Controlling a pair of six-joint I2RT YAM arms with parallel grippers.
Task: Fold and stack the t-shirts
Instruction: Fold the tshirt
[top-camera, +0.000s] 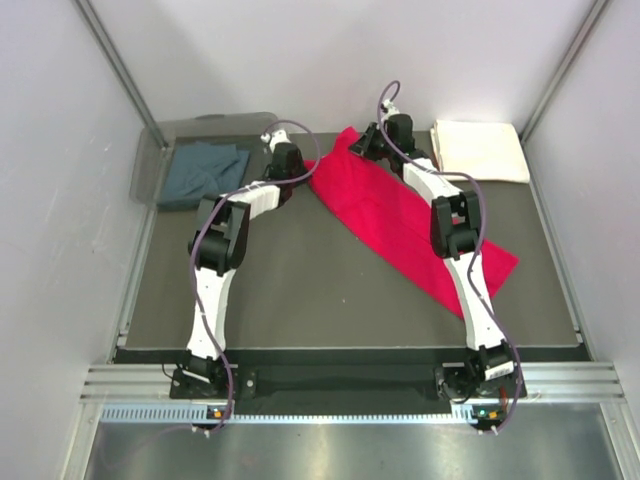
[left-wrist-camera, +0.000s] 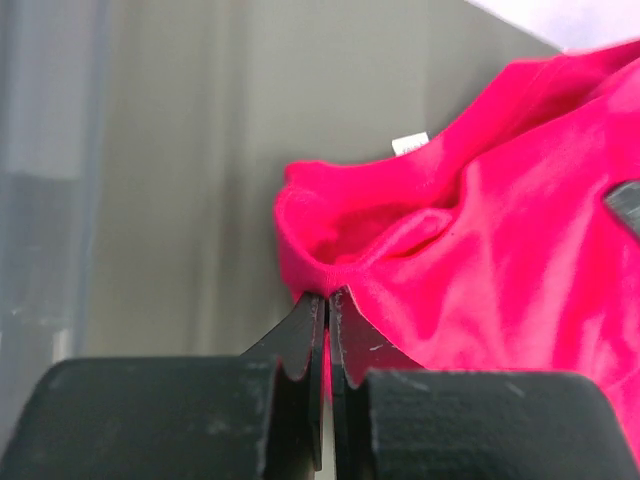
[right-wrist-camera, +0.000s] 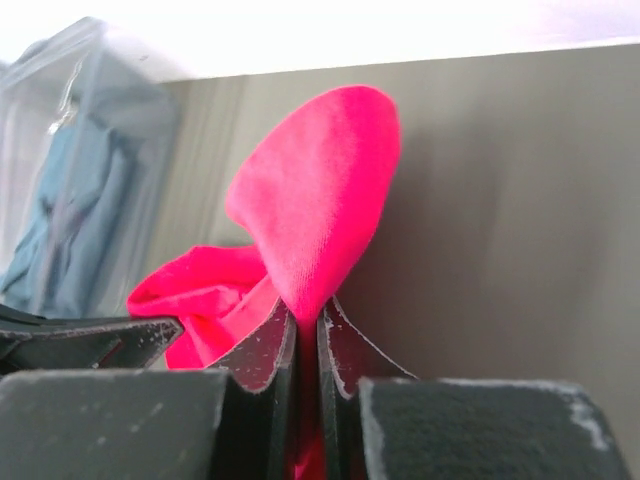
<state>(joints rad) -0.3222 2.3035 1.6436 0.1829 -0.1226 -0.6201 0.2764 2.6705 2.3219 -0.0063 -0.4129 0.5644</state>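
A small white tag (left-wrist-camera: 410, 143) sits at the neckline of the red t-shirt (top-camera: 400, 215), seen in the left wrist view. It is too small and pale to show any writing, and no other brand or lettering can be read.

The red t-shirt lies in a long diagonal band across the dark desk (top-camera: 320, 290), from the far middle down toward the near right, partly under the right arm. Its far end is held at two points. The left pincer (left-wrist-camera: 327, 300) is closed tight on the edge of the cloth beside the collar, the jaws almost meeting with only a sliver of red between them. The right pincer (right-wrist-camera: 305, 315) is likewise pressed shut on a fold of the red cloth, which stands up above the fingertips in a rounded flap. In the top view the left pincer (top-camera: 305, 172) and the right pincer (top-camera: 362, 143) are near each other at the far end of the shirt.

The cream-white t-shirt (top-camera: 480, 150) lies as a neat folded rectangle at the far right corner of the desk, apart from the red one. The blue-grey t-shirt (top-camera: 205, 172) lies crumpled inside a clear plastic bin (top-camera: 150, 170) at the far left.
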